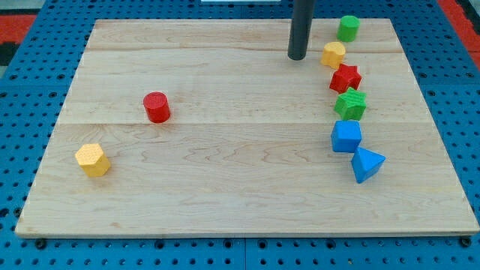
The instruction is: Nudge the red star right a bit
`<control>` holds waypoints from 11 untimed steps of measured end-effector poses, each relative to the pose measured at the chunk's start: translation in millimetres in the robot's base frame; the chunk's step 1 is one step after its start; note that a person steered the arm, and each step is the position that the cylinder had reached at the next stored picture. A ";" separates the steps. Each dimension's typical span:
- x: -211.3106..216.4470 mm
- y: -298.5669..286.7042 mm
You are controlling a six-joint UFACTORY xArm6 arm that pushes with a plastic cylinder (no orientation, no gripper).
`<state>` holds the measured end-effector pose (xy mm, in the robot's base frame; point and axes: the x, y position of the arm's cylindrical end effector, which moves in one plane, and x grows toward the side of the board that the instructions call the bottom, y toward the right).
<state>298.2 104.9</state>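
The red star lies on the wooden board near the view's right edge, in a column of blocks. A yellow block touches it from above and a green star sits just below it. My tip stands on the board to the upper left of the red star, about a block's width left of the yellow block and touching no block.
A green cylinder is at the top of the column. A blue cube and a blue triangular block are at its bottom. A red cylinder and a yellow hexagonal block lie at the view's left.
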 end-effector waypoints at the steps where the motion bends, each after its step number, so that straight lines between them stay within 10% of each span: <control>1: 0.0 37.6; 11: 92.6 28.5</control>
